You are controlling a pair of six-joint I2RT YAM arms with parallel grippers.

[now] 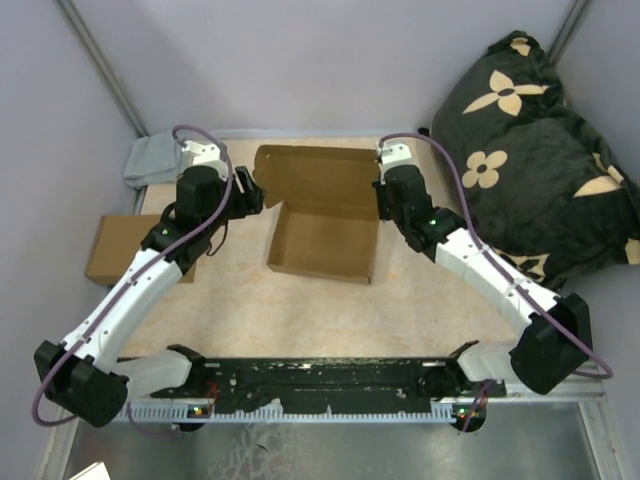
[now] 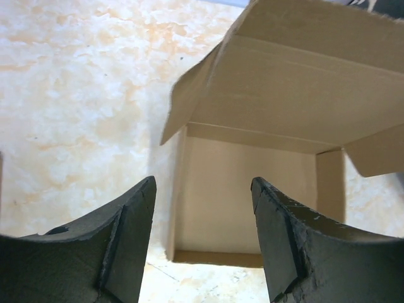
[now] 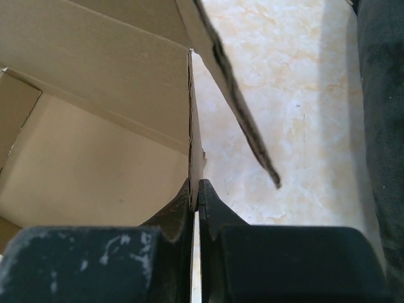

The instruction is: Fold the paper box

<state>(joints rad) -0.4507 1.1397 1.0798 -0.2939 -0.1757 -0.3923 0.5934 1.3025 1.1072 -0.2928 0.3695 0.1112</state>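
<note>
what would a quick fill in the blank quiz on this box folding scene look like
1. The right gripper pinches a side flap of the paper box's raised lid, so its jaws are ____.
2. The left gripper holds nothing, and its jaws stand ____.
3. The flat cardboard box lies partly beneath the ____ arm.
4. The cloth in the far left corner is ____ in colour.

Missing words: shut; open; left; grey

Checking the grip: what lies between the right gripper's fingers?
A side flap of the paper box's raised lid, pinched edge-on; the right gripper is shut on it. The right wrist view shows this.
</note>
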